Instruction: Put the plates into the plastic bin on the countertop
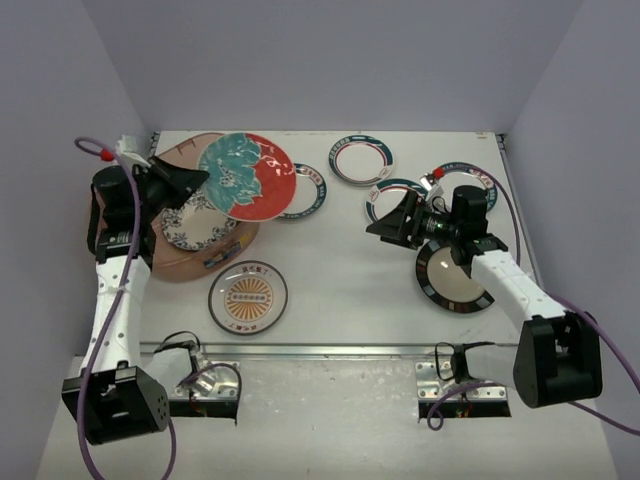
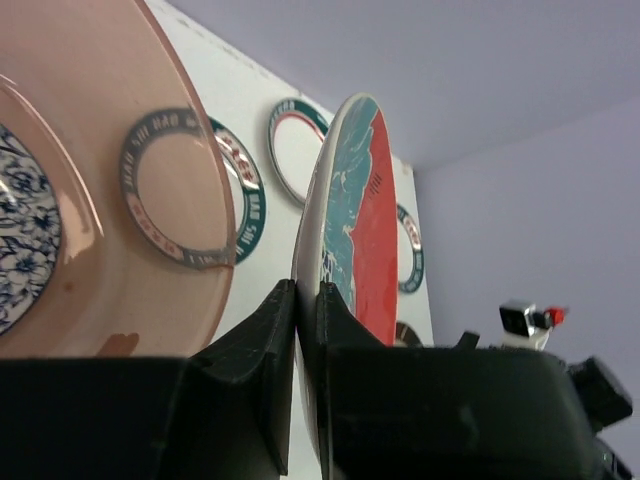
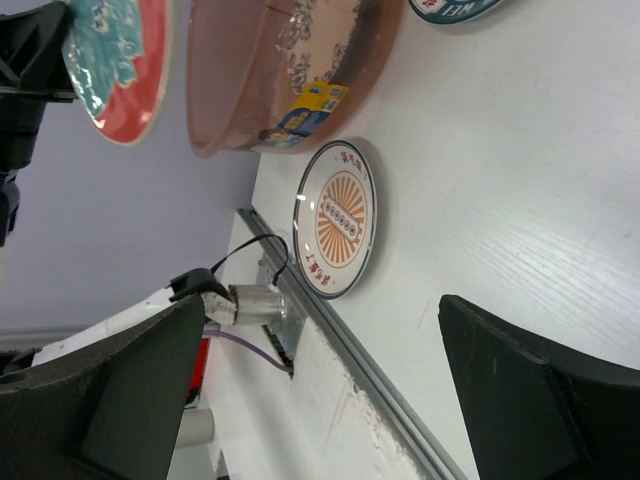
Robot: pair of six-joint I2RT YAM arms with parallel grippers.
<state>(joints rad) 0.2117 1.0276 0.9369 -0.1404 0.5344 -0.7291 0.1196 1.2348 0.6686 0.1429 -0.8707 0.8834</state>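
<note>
My left gripper (image 1: 196, 180) is shut on the rim of the red-teal floral plate (image 1: 247, 176), holding it tilted above the plastic bin (image 1: 175, 265) at the far left. In the left wrist view both fingers clamp the plate (image 2: 355, 220) edge-on, beside the bin's wall (image 2: 100, 150). A blue-white patterned plate (image 1: 195, 222) lies inside the bin. My right gripper (image 1: 380, 222) stands open and empty over the countertop (image 1: 340, 290), with the dark-rimmed plate (image 1: 455, 280) just right of it. The orange-centred plate (image 1: 248, 297) lies flat near the front.
Small white plates with teal-red rims lie at the back: one (image 1: 361, 158) centre, one (image 1: 393, 197) near my right gripper, one (image 1: 470, 183) far right, and another (image 1: 305, 190) half hidden behind the held plate. A metal rail (image 1: 330, 350) runs along the front edge.
</note>
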